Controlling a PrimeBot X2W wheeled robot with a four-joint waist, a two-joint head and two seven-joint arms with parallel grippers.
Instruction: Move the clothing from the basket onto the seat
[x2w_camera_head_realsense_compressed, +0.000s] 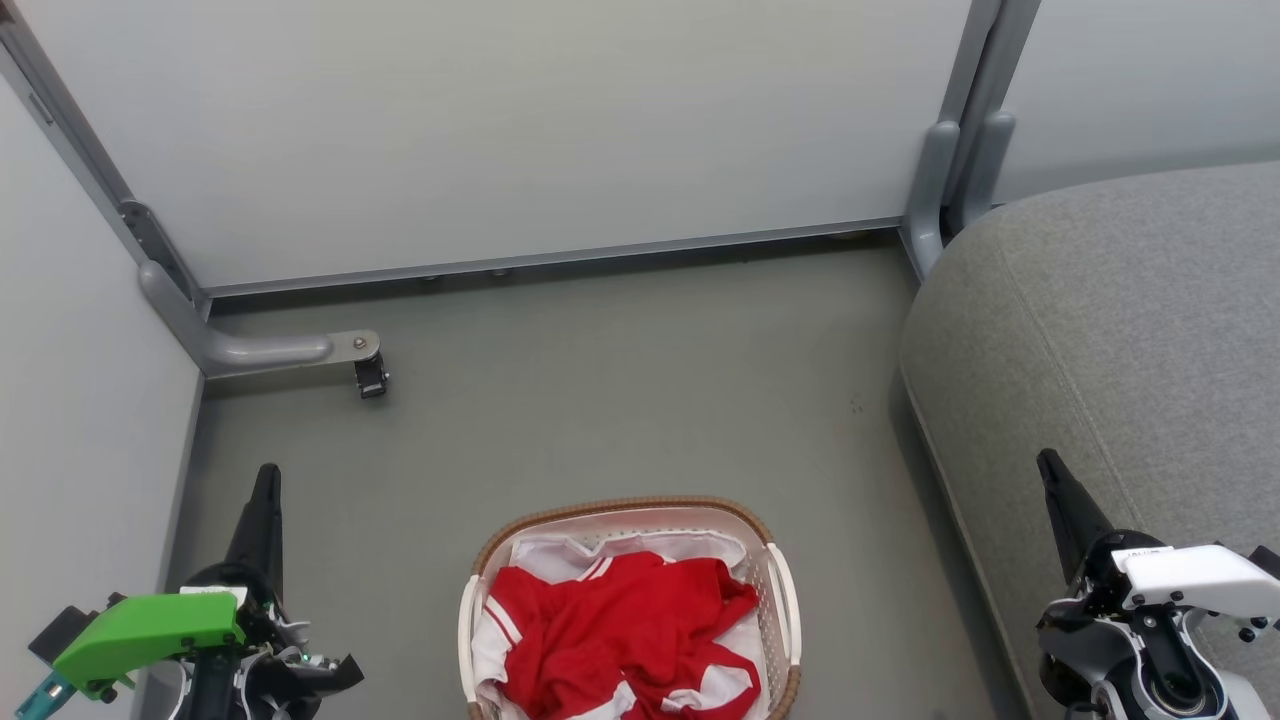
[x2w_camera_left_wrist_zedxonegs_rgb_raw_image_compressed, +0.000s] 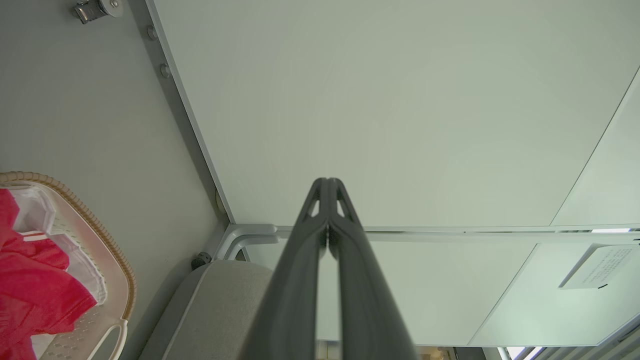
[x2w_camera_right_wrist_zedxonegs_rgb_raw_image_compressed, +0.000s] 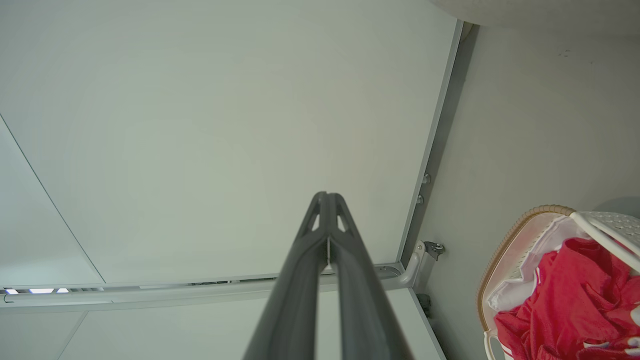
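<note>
Red clothing (x2w_camera_head_realsense_compressed: 620, 620) heaped in the basket (x2w_camera_head_realsense_compressed: 620, 505) (white cloth (x2w_camera_head_realsense_compressed: 545, 552) beneath); left tool (x2w_camera_head_realsense_compressed: 267, 482), right tool (x2w_camera_head_realsense_compressed: 1050, 468) both closed, empty

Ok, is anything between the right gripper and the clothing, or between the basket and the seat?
No loose object visible. The clothing lies uncovered on top in the basket, only the seat's edge, floor and the basket's side separate the right gripper from it, and only floor lies between basket and seat.
</note>
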